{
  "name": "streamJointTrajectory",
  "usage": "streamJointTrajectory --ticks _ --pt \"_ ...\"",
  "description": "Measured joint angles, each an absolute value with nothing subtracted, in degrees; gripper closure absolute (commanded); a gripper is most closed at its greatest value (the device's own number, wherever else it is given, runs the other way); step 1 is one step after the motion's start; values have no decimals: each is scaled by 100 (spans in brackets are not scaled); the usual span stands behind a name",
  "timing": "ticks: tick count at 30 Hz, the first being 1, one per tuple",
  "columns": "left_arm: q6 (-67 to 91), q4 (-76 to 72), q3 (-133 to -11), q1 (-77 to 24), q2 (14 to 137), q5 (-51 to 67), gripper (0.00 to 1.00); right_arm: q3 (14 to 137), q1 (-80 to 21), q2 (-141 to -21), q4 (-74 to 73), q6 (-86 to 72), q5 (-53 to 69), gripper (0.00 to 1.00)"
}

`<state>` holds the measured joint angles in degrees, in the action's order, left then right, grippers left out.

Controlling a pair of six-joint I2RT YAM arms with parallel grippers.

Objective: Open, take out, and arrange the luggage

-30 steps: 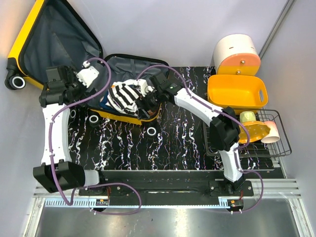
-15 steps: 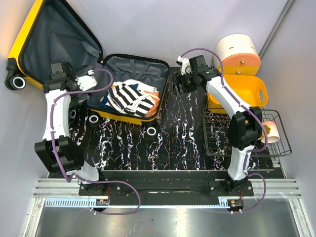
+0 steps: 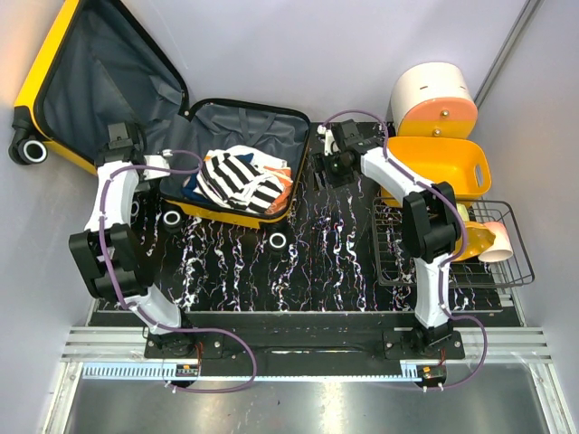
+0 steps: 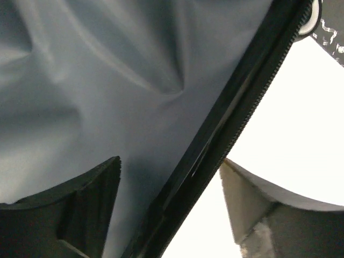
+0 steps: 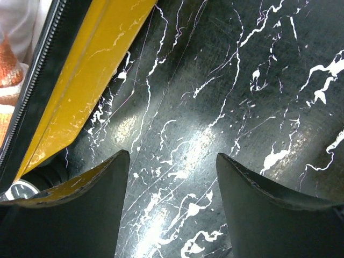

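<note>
Luggage point(image 3: 109, 81) sits open at the left and centre back of the black marbled table point(image 3: 326, 262). The lid point(image 3: 95, 68) is tipped up toward the left wall, grey lining facing out, with one wheel point(image 3: 34, 151) at its outer corner. The base point(image 3: 258, 127) lies flat on the table just right of the lid. It holds a black-and-white striped garment point(image 3: 233, 176) on top, with blue and orange fabric showing under it. Two more wheels point(image 3: 171, 218) show along the near edge of the base.

Left gripper point(image 3: 122, 137) is up at the lower edge of the lid, near the hinge side. In the left wrist view the left gripper point(image 4: 169, 164) has its jaws released. The fingers point(image 4: 86, 204) are spread, the black zipper rim point(image 4: 236, 113) runs between them, and grey lining point(image 4: 80, 80) fills the left. Cannot tell whether either finger touches the rim.

Right gripper point(image 3: 326, 167) hangs just right of the base, over bare table. The right wrist view shows the right gripper point(image 5: 172, 156) with jaws released, wide apart and nothing between them. The yellow shell point(image 5: 91, 70) is at the left of that view.

Further right stand a white-and-orange drum point(image 3: 434, 99), a yellow basket point(image 3: 434, 172) in front of it and a wire rack point(image 3: 407, 262) nearest.
</note>
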<state>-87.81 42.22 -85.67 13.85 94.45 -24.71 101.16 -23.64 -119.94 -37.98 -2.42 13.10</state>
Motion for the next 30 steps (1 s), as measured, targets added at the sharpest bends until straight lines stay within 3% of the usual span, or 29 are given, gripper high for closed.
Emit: streamJointTrajectory --ticks 2,6,10,30 --pt "-8888 4180 -8477 1402 9515 -2668 44 10101 -2364 -12022 -3728 -244 1363 28" --pt "-9019 4045 -8370 1417 9531 -2847 77 10103 -2364 -12116 -3505 -283 1605 28" --pt "-9354 4241 -8263 1398 9424 -2847 100 10186 -2392 -12390 -3317 -322 1739 29" --pt "-9002 6082 -8750 1426 8958 -2877 100 10768 -2838 -13030 -2344 316 1533 28"
